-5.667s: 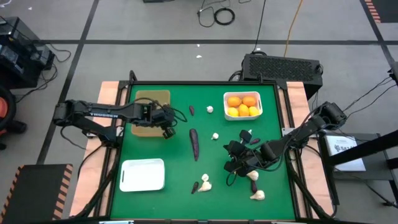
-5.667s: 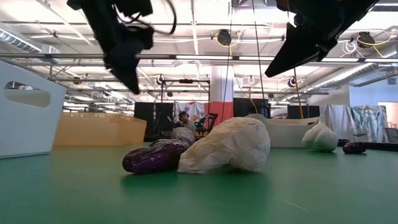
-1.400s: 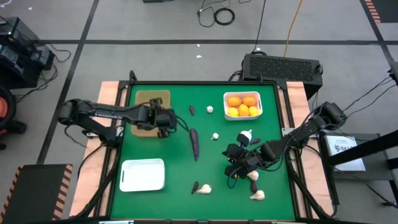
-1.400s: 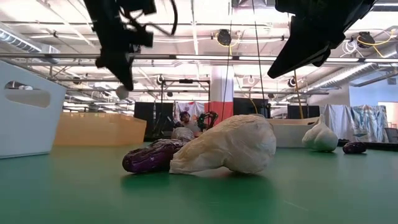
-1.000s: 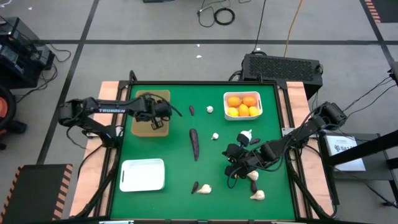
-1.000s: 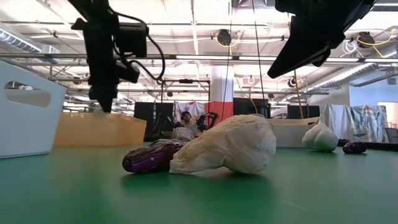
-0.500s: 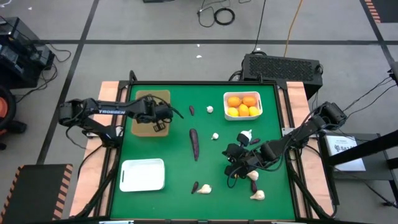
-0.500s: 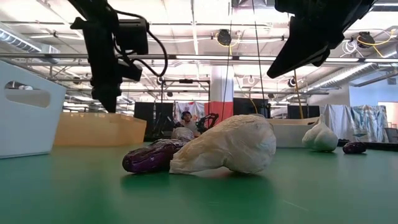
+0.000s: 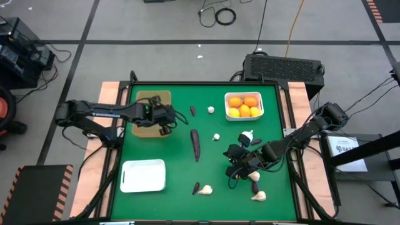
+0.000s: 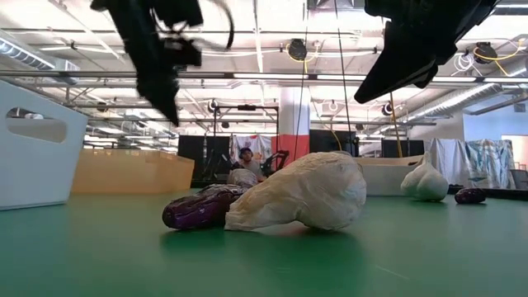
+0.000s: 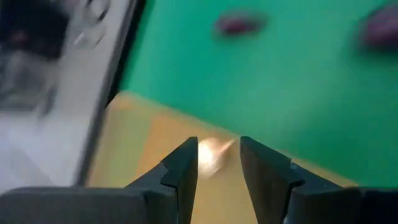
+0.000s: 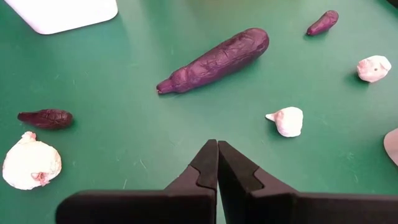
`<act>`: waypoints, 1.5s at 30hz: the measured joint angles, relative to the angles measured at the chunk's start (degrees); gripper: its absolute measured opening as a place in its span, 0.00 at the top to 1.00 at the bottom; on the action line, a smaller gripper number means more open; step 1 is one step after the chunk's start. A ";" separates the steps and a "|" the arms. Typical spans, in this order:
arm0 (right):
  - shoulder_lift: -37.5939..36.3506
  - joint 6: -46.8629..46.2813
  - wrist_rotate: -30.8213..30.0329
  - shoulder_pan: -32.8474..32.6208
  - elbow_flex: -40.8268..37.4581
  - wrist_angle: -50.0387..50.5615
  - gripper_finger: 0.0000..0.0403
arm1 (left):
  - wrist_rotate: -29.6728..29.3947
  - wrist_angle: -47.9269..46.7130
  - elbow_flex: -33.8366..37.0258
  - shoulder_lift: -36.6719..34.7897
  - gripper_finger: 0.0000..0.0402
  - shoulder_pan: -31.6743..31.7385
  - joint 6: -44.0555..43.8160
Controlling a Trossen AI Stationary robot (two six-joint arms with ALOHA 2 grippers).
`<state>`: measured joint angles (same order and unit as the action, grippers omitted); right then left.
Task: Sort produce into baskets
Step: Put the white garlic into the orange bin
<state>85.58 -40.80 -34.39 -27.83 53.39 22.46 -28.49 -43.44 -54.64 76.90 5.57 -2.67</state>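
Observation:
My left gripper (image 9: 165, 122) is open and empty, above the right edge of the tan tray (image 9: 149, 107). In the left wrist view its fingers (image 11: 217, 146) stand apart, and a cream bulb (image 11: 210, 154) lies on the tan tray (image 11: 143, 149) beyond them. My right gripper (image 9: 232, 166) is shut and empty, above the table near its right side; it also shows in the right wrist view (image 12: 217, 144). A long purple eggplant (image 9: 195, 144) lies mid-table. Orange and yellow citrus fruits (image 9: 244, 105) fill the far white tray (image 9: 270, 106). The near white tray (image 9: 144, 175) holds nothing.
Cream bulbs lie loose on the green table: (image 9: 211, 110), (image 9: 216, 136), (image 9: 248, 135), (image 9: 254, 177), (image 9: 258, 195), (image 9: 205, 188). Small purple pieces lie next to them: (image 9: 192, 110), (image 9: 256, 142), (image 9: 196, 188). There is free room between the long eggplant and the near white tray.
My left gripper has stayed over the tan tray. My right gripper has kept still.

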 joint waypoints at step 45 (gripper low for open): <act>-11.82 -9.13 -13.91 -18.02 3.30 13.11 1.00 | 33.96 57.48 -41.68 57.98 0.37 -18.07 5.18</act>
<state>73.76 -49.93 -48.29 -45.86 56.69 35.57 5.47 14.04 -96.31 134.88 -12.50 2.50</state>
